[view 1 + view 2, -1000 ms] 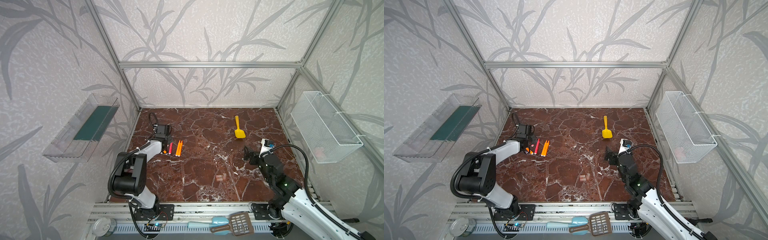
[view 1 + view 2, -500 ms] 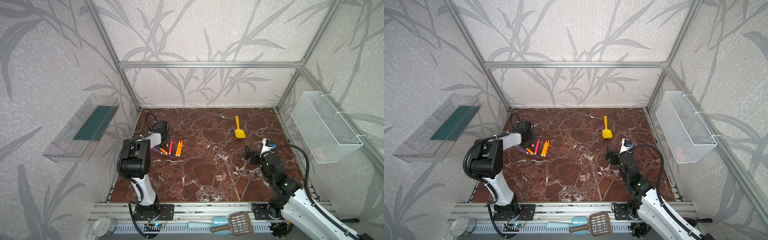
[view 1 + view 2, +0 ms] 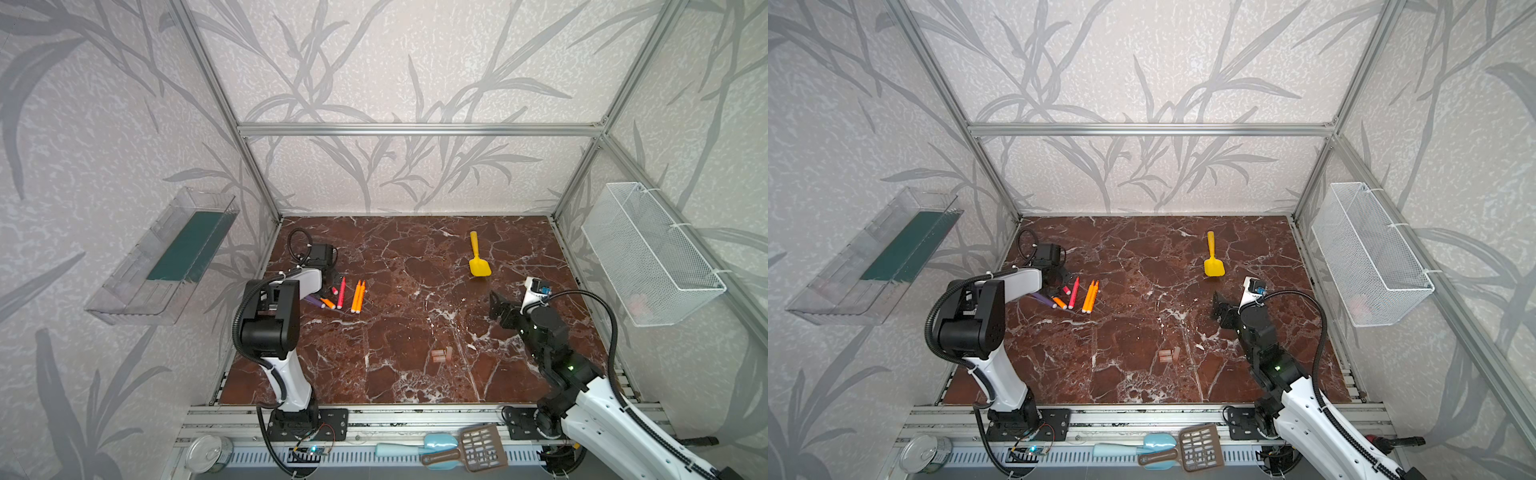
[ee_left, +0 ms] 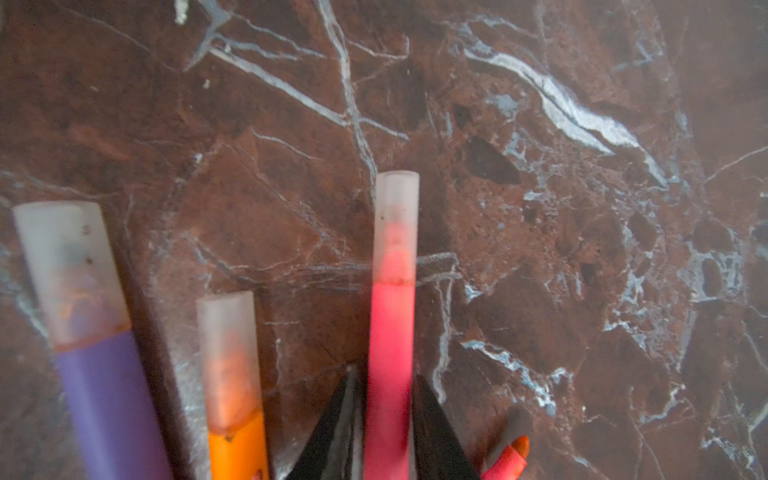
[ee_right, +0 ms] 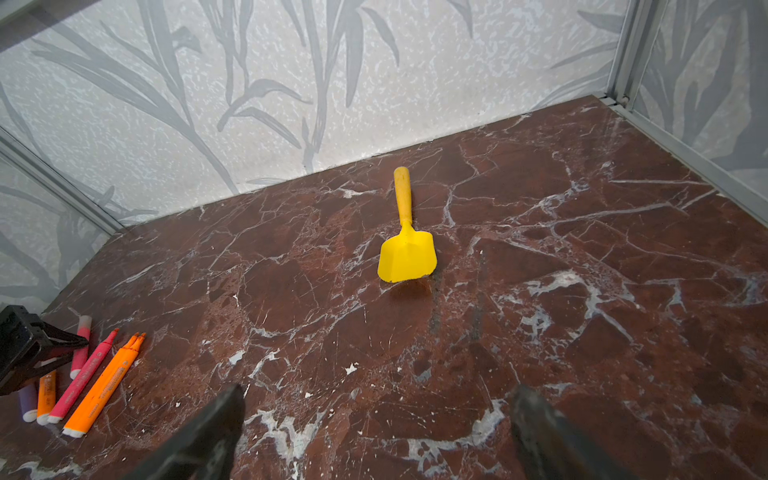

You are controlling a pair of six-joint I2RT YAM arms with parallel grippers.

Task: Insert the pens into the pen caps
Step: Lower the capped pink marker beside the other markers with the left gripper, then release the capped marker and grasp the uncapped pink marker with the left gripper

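Pens (image 3: 341,293) lie clustered near the left edge of the worktop (image 3: 415,316): light, stiff, probably slick, best pinched mid-barrel. The left gripper (image 4: 385,372) straddles a capped pink pen (image 4: 392,316); whether it grips, I cannot tell. The right gripper (image 5: 378,390) gapes wide, empty.

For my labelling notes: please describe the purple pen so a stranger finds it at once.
On the left side of the brown marble table, the left gripper stands over a cluster of pens. The purple pen lies at the cluster's left edge, partly under the arm. It alone is purple; the others are orange or red-pink.
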